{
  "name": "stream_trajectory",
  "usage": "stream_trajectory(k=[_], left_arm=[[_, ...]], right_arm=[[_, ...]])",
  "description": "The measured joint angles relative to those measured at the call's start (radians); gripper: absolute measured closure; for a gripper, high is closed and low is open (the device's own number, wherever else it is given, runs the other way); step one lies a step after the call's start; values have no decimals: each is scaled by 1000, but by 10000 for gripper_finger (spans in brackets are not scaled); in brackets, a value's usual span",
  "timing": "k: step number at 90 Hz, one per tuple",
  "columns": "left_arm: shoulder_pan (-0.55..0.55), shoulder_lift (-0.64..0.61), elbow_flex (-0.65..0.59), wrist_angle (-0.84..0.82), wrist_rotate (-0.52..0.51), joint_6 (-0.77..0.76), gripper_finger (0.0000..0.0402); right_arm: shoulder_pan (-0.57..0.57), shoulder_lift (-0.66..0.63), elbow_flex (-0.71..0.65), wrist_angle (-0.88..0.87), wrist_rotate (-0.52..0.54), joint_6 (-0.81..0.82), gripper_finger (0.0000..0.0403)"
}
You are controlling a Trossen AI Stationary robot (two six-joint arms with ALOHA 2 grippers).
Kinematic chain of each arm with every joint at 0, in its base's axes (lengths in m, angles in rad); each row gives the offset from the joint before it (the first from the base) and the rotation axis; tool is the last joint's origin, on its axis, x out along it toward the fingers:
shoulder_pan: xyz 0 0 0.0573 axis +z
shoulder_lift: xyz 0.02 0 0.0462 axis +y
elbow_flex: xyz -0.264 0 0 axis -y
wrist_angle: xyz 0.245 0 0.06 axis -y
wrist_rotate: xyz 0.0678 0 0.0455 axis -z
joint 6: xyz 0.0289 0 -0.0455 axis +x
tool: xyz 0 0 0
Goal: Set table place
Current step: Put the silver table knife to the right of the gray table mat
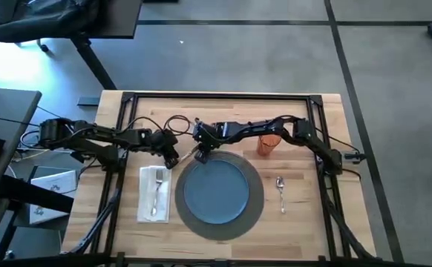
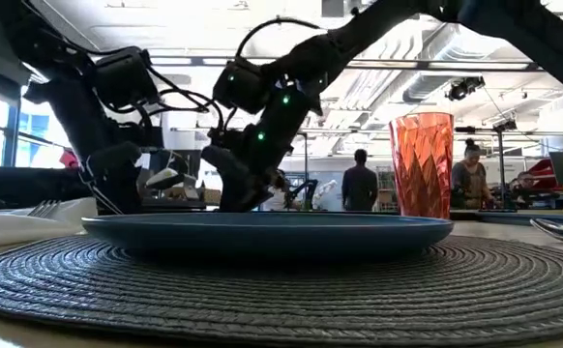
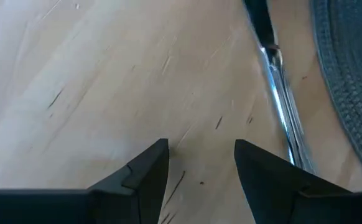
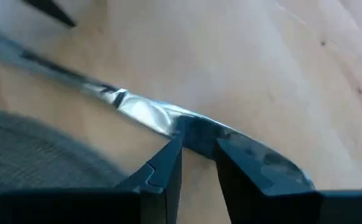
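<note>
- High view: table nearly laid. The placemat sits centre-near with the blue plate on it, the napkin with a fork to its left, a spoon to its right, and an orange tumbler at far right of the mat.
- Step in hand, I judge: the knife is the last piece. It lies on bare wood at the mat's far-left edge.
- Right gripper is down over the knife. In the right wrist view its fingers straddle the blade with a narrow gap; whether they pinch it, cannot tell.
- Left gripper is just beside, left of the knife, fingers parted, holding nothing. The left wrist view shows the knife alongside the mat rim.
- Next move likely calls for a firm pinch on thin flat metal, a lift, then setting it down right of the plate near the spoon; slip risk.
- Surface: light wooden planks, black frame.
- Room: low view shows open workspace, people standing far behind, ceiling lights.
</note>
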State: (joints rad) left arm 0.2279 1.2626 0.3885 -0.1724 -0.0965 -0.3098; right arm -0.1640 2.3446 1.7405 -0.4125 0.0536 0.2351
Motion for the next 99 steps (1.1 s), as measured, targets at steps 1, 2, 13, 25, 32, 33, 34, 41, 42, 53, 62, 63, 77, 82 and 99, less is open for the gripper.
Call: stream_trajectory(k=[1, 2, 13, 25, 32, 33, 34, 41, 42, 53, 62, 63, 77, 82, 99], left_arm=[[0, 0, 0, 0, 0, 0, 232], [0, 0, 0, 0, 1, 0, 232], [0, 0, -1, 14, 3, 1, 232], [0, 1, -1, 40, 14, 5, 231], [0, 1, -1, 70, 27, 1, 231], [0, 1, -1, 76, 30, 0, 231], [0, 1, -1, 81, 33, 0, 231], [0, 1, -1, 117, 44, -1, 231], [0, 1, -1, 122, 45, -1, 231], [3, 1, 6, 145, 32, 3, 231], [29, 0, 41, 144, 12, -18, 231], [32, 0, 44, 146, 10, -21, 231], [94, 2, 53, 147, 13, -44, 231], [118, 9, 48, 146, 25, -38, 231], [157, 75, 16, 150, 60, -36, 231]], right_arm=[[-2, 3, 0, 3, 0, 1, 320], [-3, 6, 0, 5, 0, 2, 320], [-24, 24, 2, 60, 0, 15, 320], [-32, 28, 0, 101, 7, -3, 320], [-34, 29, 5, 99, 6, -18, 320], [-35, 30, 5, 100, 6, -22, 320], [-35, 30, 5, 100, 6, -25, 320], [-39, 30, 5, 99, 2, -35, 320], [-39, 30, 5, 99, 2, -36, 320], [-41, 30, 5, 99, 2, -58, 320], [-40, 31, 5, 99, 2, -60, 320], [-39, 31, 5, 99, 2, -60, 320], [-36, 31, 5, 99, 3, -62, 320], [-36, 31, 5, 98, 3, -74, 320], [-36, 34, 3, 142, 6, -87, 320]])
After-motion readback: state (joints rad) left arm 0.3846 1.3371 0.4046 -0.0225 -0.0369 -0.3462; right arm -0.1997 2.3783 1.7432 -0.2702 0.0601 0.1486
